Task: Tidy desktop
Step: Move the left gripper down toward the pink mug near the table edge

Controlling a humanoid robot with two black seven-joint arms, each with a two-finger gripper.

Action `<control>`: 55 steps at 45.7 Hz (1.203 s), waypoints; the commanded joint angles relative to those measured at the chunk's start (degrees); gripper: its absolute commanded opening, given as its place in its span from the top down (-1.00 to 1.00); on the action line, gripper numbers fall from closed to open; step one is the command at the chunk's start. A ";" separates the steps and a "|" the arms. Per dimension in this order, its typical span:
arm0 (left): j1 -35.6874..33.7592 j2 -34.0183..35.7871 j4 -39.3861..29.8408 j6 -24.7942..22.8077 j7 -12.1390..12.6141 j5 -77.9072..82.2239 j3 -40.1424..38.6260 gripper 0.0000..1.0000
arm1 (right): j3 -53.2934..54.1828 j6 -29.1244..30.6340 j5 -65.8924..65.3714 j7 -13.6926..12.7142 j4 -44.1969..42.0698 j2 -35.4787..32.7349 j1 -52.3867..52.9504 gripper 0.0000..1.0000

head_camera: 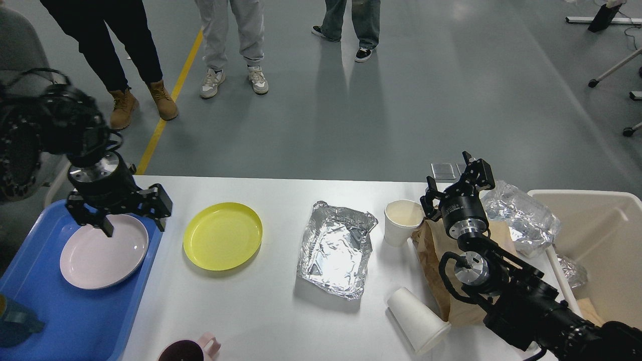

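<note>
The white desktop [281, 311] carries a yellow plate [222, 235], a crumpled foil tray [335, 248], an upright paper cup [401, 220], a paper cup lying on its side [419, 321] and a brown paper bag [434, 255]. My left gripper [134, 225] is open and empty, pointing down over the right edge of the blue tray [75, 321], just above a pink plate [103, 250]. My right gripper [451, 173] is open and empty at the table's far edge, right of the upright cup and above the bag.
A beige bin [602, 240] stands at the right with crumpled foil [524, 218] against its rim. A dark mug with a pink handle [188, 348] sits at the front edge. A teal cup [15, 316] is in the tray. People stand beyond the table.
</note>
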 commanded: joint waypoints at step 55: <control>11.51 -8.85 -10.45 -0.01 0.66 2.83 -4.38 -0.92 | 0.00 0.00 0.00 0.00 0.09 0.00 0.00 -1.00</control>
